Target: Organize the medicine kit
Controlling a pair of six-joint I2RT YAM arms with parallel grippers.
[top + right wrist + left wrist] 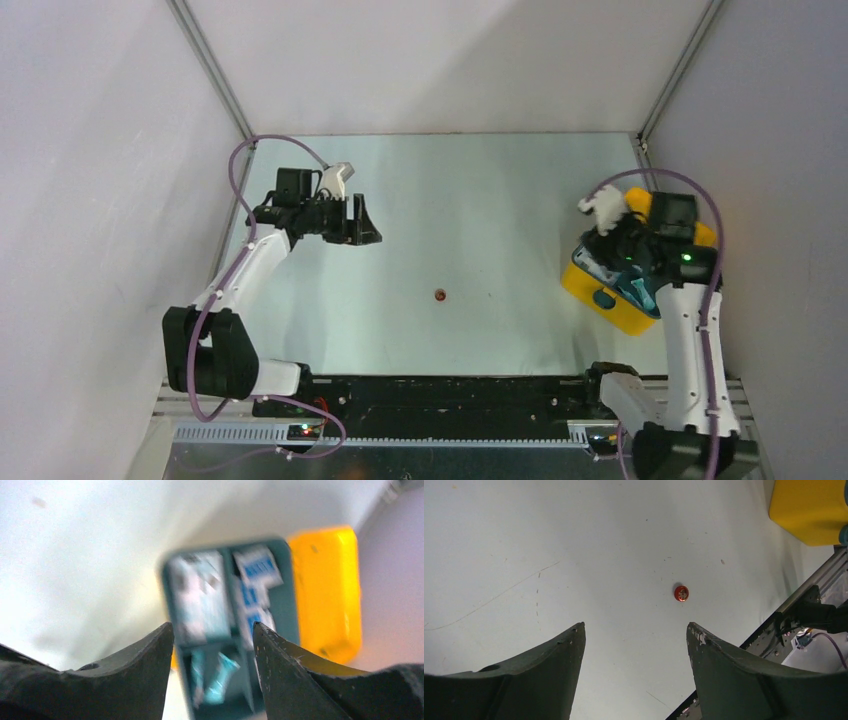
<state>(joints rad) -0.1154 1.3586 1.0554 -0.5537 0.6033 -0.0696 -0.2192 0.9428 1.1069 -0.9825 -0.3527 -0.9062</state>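
Observer: Kit location first. The medicine kit [628, 312] sits at the right side of the table [470, 200], just ahead of the right arm's base, with the yellow lid [327, 590] open beside the teal tray [286, 605]. White-and-blue packets [256, 565] lie in the tray's compartments. Right wrist view is blurred, so count and print are unreadable.

Recorder: Right gripper?

Observer: Right gripper [212, 630] hangs directly above the tray, fingers spread, nothing between them.

Recorder: Farther out?

Observer: Small red disc [440, 295] lies alone at mid-table, well apart from the kit. Beyond it, the left gripper [634, 627] is held above the far-left part of the table, fingers apart and empty, camera looking toward the disc.

Recorder: Step in hand?

Observer: Judgement only — packets look to be already in the tray, so sorting seems largely done and picking up the red disc is probably what remains. The next move likely calls for bringing the right gripper over to the disc at mid-table, leaving the lid open. Whether the disc belongs in the kit — cannot tell.
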